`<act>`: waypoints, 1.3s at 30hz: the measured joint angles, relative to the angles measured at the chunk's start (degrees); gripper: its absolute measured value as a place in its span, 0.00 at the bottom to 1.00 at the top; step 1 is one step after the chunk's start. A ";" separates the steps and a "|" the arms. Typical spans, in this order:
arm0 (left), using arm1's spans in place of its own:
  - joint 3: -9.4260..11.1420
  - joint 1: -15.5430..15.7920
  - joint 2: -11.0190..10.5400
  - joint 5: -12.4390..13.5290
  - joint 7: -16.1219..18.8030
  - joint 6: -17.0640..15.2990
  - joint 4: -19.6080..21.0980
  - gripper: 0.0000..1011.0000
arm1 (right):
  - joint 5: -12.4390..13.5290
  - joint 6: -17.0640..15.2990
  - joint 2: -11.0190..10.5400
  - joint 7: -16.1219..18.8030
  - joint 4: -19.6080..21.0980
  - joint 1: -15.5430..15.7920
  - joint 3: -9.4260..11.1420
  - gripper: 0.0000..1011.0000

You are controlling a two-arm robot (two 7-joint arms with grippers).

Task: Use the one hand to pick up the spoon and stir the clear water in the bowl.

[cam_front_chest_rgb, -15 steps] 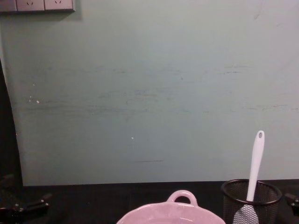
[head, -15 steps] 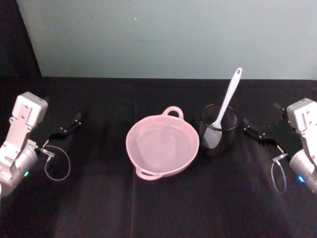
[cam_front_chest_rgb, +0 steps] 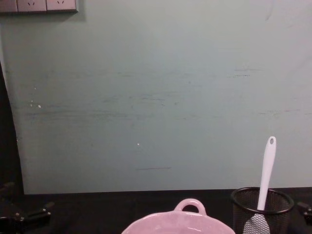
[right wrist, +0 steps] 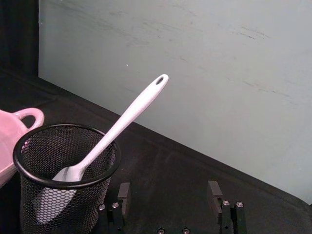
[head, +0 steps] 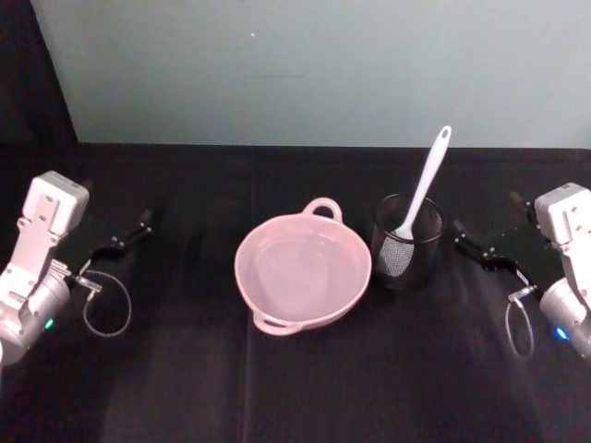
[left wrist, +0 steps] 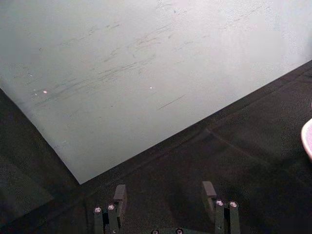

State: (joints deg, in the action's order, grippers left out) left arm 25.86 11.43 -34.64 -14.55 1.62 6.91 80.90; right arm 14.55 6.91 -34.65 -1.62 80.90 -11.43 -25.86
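Observation:
The pale-pink bowl (head: 244,279) sits mid-table with its loop handle at the far rim; clear water (head: 299,268) shows in it as a faint sheen. Just right of it, the white spoon (head: 428,182) stands blade-down in a black wire-mesh cup (head: 407,253), its handle leaning up and to the right. My right gripper (head: 485,221) hovers open to the right of the cup, a short gap away; in the right wrist view the spoon (right wrist: 127,116) and cup (right wrist: 63,170) lie to the left of the open right gripper (right wrist: 169,190). My left gripper (head: 118,217) rests open at the far left, holding nothing (left wrist: 164,192).
A black cloth covers the table (head: 305,388), and a pale green wall (head: 314,65) stands close behind it. Cable loops hang by both wrists, one on the left (head: 106,309). In the chest view the bowl (cam_front_chest_rgb: 178,223), cup (cam_front_chest_rgb: 261,204) and spoon (cam_front_chest_rgb: 267,168) line the lower edge.

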 joint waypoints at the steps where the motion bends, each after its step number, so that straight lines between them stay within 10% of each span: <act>1: 0.00 0.00 0.00 0.00 0.00 0.00 0.00 1.00 | 0.00 0.00 0.00 0.00 0.00 0.00 0.00 0.99; 16: 0.00 0.00 0.00 0.00 0.00 0.00 0.00 1.00 | 1.84 -1.63 -1.96 0.79 3.67 2.63 3.02 0.99; 28: 0.00 0.00 0.00 0.00 0.00 0.00 0.00 1.00 | 27.06 -12.68 -3.14 14.24 12.29 7.44 14.58 0.99; 39: 0.00 0.00 0.00 0.00 0.00 0.00 0.00 1.00 | 40.01 -26.32 1.27 19.78 4.93 -2.25 13.26 0.99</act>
State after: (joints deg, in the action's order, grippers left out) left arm 25.86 11.43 -34.64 -14.55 1.62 6.91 80.90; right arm 54.55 -19.41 -33.38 18.15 85.83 -13.68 -12.60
